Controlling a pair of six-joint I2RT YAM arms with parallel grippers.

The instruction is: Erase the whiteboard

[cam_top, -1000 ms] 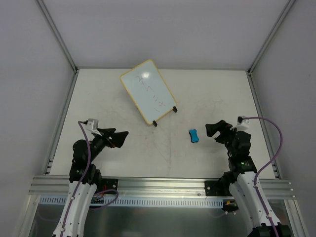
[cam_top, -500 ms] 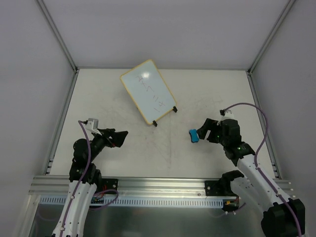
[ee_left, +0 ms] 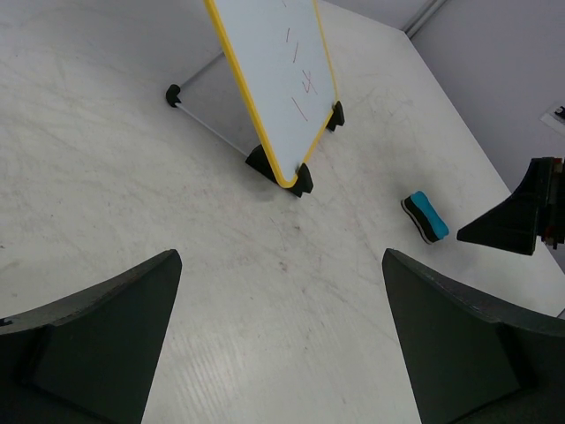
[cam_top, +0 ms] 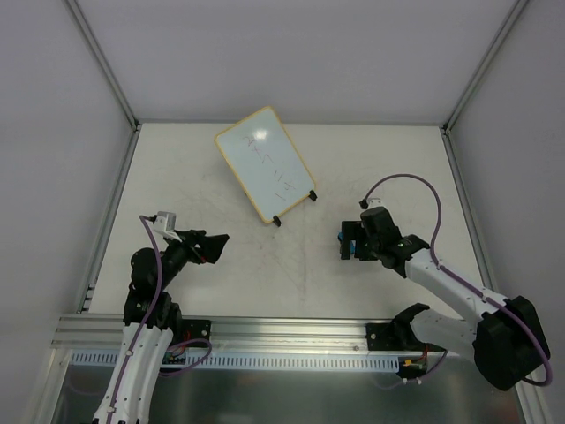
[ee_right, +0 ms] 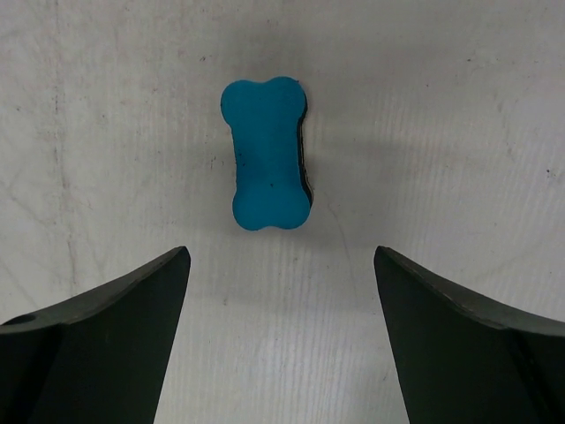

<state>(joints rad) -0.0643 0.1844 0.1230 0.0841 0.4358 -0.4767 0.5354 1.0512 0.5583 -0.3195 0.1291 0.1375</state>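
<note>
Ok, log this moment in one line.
right gripper: open at eraser, not gripping | left gripper: open, holding nothing | whiteboard: red marks on it

Light is bright, even and diffuse, coming from overhead. In the top view the pale surface is nearly shadowless, and a soft glare patch sits on the upper part of the glossy board. The frame posts lean outward at the edges, a mild wide-angle effect. In the left wrist view the board throws a faint grey shade on the surface behind it; the left hand is dark, close and slightly soft. In the right wrist view the eraser is sharp, with a soft shadow to its right; the right hand is underexposed and a little blurred.
</note>
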